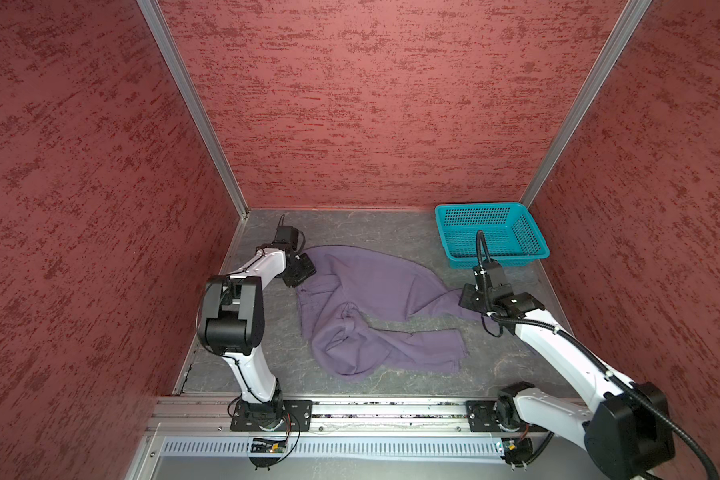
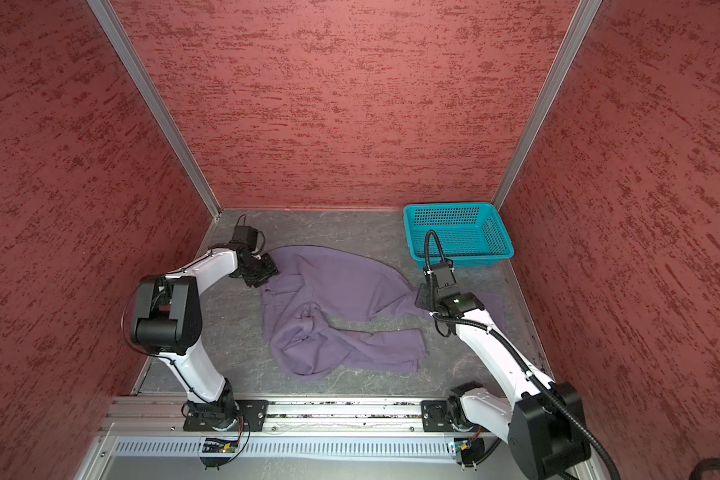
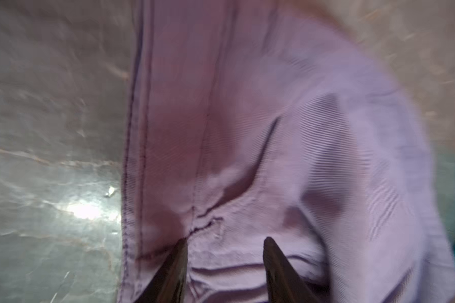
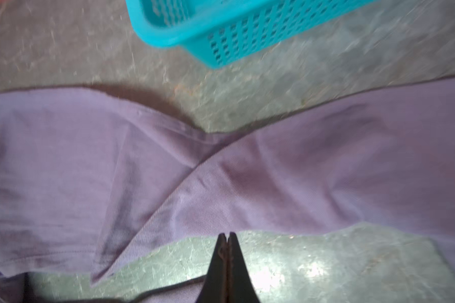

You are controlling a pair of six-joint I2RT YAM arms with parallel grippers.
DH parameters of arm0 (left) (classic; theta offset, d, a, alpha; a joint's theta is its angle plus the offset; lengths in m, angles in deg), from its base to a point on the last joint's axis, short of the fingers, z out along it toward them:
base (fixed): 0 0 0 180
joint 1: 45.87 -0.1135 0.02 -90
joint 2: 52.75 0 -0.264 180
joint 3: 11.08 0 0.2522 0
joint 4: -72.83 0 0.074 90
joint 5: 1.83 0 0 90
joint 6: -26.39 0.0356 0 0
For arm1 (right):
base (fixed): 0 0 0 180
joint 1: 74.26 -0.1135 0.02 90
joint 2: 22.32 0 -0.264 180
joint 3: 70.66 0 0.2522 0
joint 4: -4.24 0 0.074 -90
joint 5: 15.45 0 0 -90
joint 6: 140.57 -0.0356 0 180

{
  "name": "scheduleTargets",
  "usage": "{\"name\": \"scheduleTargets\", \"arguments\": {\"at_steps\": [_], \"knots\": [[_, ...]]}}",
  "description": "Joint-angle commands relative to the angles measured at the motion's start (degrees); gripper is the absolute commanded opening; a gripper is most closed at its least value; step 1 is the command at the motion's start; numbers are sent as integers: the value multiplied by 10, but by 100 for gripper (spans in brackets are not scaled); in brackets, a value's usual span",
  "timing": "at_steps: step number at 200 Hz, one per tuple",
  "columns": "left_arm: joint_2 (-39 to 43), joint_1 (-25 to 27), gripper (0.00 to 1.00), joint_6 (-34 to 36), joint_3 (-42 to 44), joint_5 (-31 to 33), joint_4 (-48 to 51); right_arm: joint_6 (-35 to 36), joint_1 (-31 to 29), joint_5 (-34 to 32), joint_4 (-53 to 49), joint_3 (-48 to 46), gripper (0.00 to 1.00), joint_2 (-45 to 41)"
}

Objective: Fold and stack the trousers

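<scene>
The trousers [image 1: 375, 291] are soft, matt, lavender-grey cloth. Close under my left pincer [image 3: 226, 239] I can see their fine ribbed weave and stitched seams. The counter [image 1: 391, 226] looks like grey veined stone, smooth, with a sheen that throws bright glare. The basket [image 1: 479, 205] is teal plastic, smooth and slightly glossy, pierced with small holes. My left pincer and my right pincer [image 4: 227, 234] are both dull black. My arms [image 1: 267, 262] wear glossy white shells with matt black joints. The walls [image 1: 350, 104] are rough, mottled red, and the rail [image 1: 391, 417] is bare metal.
</scene>
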Motion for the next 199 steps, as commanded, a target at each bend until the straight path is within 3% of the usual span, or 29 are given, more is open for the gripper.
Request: {"name": "scheduleTargets", "arguments": {"at_steps": [1,32,66,92,116,135,163,199], "knots": [[-17,-2,48,-13,6,12,-4,-8,-5,29,37,-6,1,-24],[-14,-18,47,-23,42,23,-10,0,-5,9,34,-11,6,-48],[57,-93,47,-21,147,23,-34,4,-5,-8,65,-39,20,-53],[117,-147,47,8,171,102,12,0,-9,18,106,-52,17,-20],[168,-163,47,21,162,173,49,-10,-48,19,138,-42,17,23],[194,-135,49,19,136,182,73,-17,-84,10,167,-22,18,60],[198,-28,52,20,63,223,114,-9,-135,-10,189,42,27,137],[170,52,53,11,29,188,118,-18,-172,-31,166,143,40,269]]}}
